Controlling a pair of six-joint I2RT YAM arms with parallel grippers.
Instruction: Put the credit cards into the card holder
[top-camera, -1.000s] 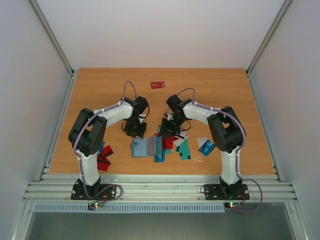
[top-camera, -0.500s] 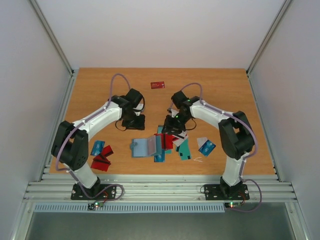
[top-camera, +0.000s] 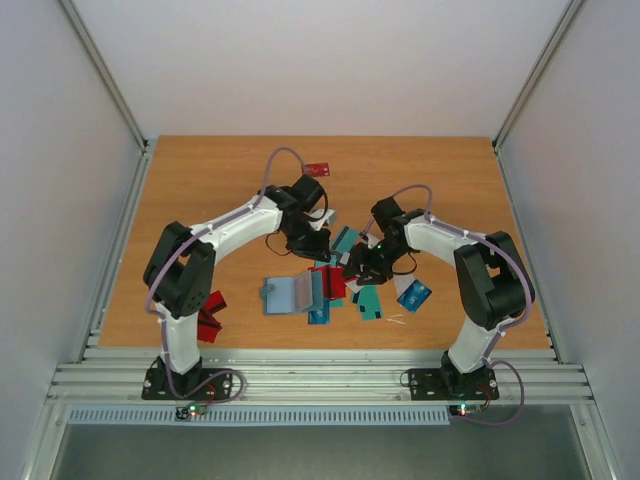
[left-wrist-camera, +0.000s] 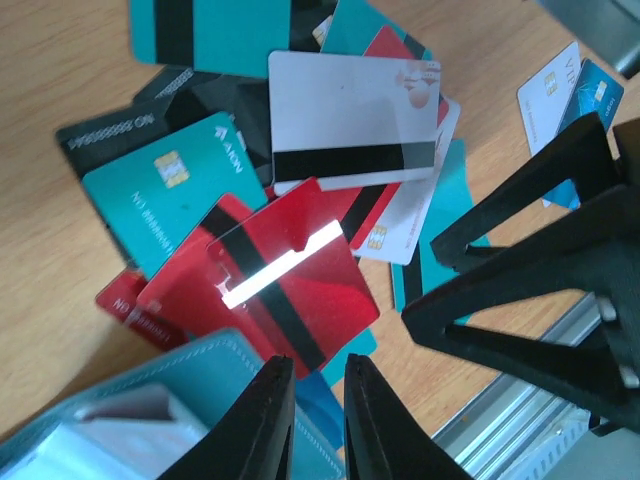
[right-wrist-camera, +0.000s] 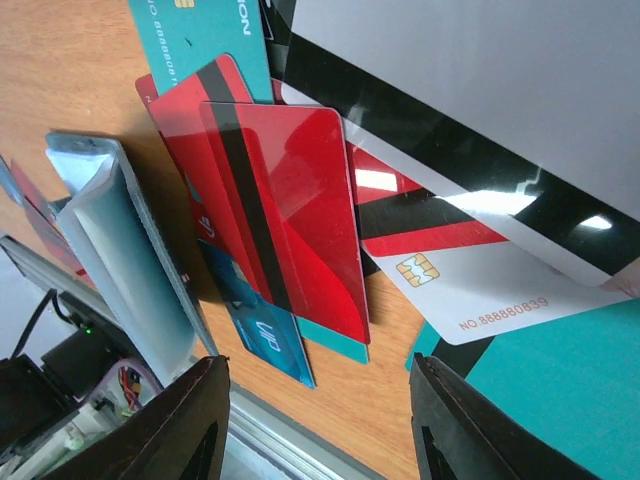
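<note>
The teal card holder (top-camera: 288, 295) lies open on the table, its light inner pockets up; it also shows in the left wrist view (left-wrist-camera: 150, 400) and the right wrist view (right-wrist-camera: 120, 250). A pile of credit cards (top-camera: 345, 283) lies just right of it. A red card with a black stripe (left-wrist-camera: 300, 280) tops the pile beside a white striped card (left-wrist-camera: 350, 110). My left gripper (top-camera: 316, 244) hovers over the pile's far edge, its jaws (left-wrist-camera: 318, 365) a narrow gap apart and empty. My right gripper (top-camera: 362, 267) hangs open and empty over the pile (right-wrist-camera: 320, 370).
A lone red card (top-camera: 317, 169) lies far back. Red and blue cards (top-camera: 205, 315) lie at the left front. A white and blue card (top-camera: 412, 292) lies right of the pile. The table's metal front rail (top-camera: 320, 375) is near.
My left arm has swung right, from beyond the card holder to over the card pile. My right gripper has shifted right and nearer. The holder and cards have not moved.
</note>
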